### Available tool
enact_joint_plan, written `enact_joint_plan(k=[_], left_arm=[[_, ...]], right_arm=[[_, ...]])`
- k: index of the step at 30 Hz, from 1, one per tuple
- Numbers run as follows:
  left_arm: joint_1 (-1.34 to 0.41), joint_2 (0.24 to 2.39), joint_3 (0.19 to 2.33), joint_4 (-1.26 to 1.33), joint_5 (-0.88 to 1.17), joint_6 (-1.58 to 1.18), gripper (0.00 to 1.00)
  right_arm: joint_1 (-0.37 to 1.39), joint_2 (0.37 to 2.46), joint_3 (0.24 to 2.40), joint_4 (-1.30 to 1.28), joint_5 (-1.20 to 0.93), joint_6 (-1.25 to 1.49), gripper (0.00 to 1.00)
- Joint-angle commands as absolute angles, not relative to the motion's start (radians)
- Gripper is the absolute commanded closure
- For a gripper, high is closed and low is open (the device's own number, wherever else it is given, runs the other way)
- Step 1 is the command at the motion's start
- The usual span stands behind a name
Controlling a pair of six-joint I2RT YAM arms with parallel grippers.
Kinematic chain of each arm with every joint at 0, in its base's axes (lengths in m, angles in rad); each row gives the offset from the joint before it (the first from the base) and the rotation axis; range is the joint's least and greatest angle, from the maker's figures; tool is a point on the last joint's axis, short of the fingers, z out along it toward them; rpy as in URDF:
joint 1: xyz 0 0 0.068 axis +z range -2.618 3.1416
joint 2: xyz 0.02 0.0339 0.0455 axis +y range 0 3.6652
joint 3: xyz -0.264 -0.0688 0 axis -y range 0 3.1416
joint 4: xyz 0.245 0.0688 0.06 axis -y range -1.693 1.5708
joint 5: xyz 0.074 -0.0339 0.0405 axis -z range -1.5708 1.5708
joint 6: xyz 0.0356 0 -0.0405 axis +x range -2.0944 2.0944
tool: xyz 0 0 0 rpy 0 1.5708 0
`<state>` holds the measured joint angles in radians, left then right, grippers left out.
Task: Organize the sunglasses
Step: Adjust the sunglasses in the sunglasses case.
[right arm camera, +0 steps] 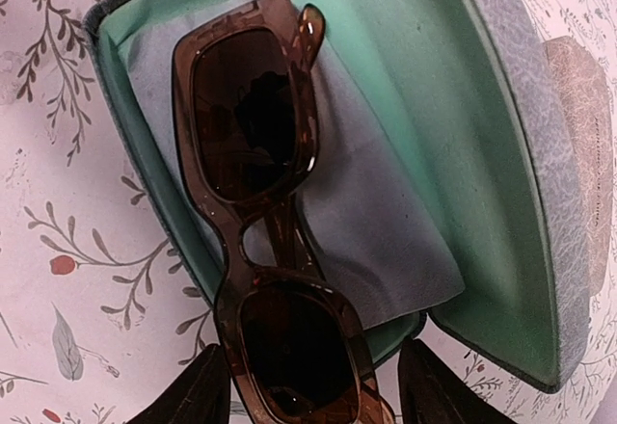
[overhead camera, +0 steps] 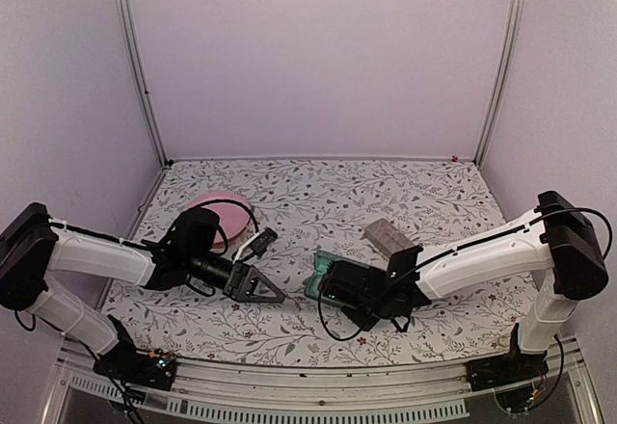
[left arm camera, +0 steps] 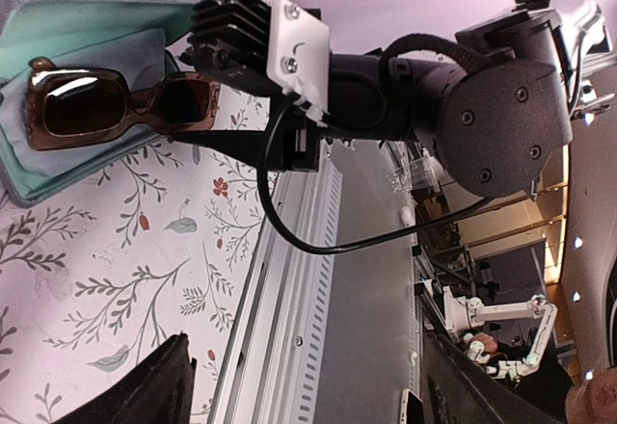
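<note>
The brown-framed sunglasses [right arm camera: 260,251] with dark lenses lie folded on a pale blue cloth [right arm camera: 386,222] in an open blue-grey case with a teal lining [right arm camera: 482,154]. One lens hangs over the case's near rim. My right gripper [right arm camera: 313,395] is open, with a finger on each side of that overhanging lens. In the top view the right gripper [overhead camera: 330,289] sits at the case [overhead camera: 316,284] and hides the glasses. My left gripper [overhead camera: 270,294] is open and empty just left of the case. Its wrist view shows the sunglasses [left arm camera: 106,106] ahead. The pink-framed pair is not in view.
A closed grey-brown case [overhead camera: 390,236] lies behind the right arm. A pink round object [overhead camera: 217,212] sits behind the left arm, with a black cable across it. The table's metal front rail [left arm camera: 318,279] runs close by the left gripper.
</note>
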<state>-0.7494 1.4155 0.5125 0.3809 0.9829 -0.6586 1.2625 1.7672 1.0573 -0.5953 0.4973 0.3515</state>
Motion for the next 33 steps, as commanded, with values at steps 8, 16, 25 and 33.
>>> enact_joint_plan(k=[8,16,25,33], left_arm=[[-0.739,1.429,0.499,0.414,0.994,-0.665,0.19],[-0.741,1.425,0.492,0.421,0.994,-0.67,0.19],[-0.74,1.427,0.491,0.425,0.996,-0.673,0.19],[-0.74,1.427,0.489,0.426,0.994,-0.675,0.19]], right_arm=[[1.267,1.763,1.081,-0.613,0.529,0.344,0.43],[1.267,1.749,1.085,-0.607,0.528,0.326,0.45],[1.267,1.744,1.089,-0.571,0.522,0.269,0.44],[1.258,1.749,1.085,-0.553,0.522,0.232,0.43]])
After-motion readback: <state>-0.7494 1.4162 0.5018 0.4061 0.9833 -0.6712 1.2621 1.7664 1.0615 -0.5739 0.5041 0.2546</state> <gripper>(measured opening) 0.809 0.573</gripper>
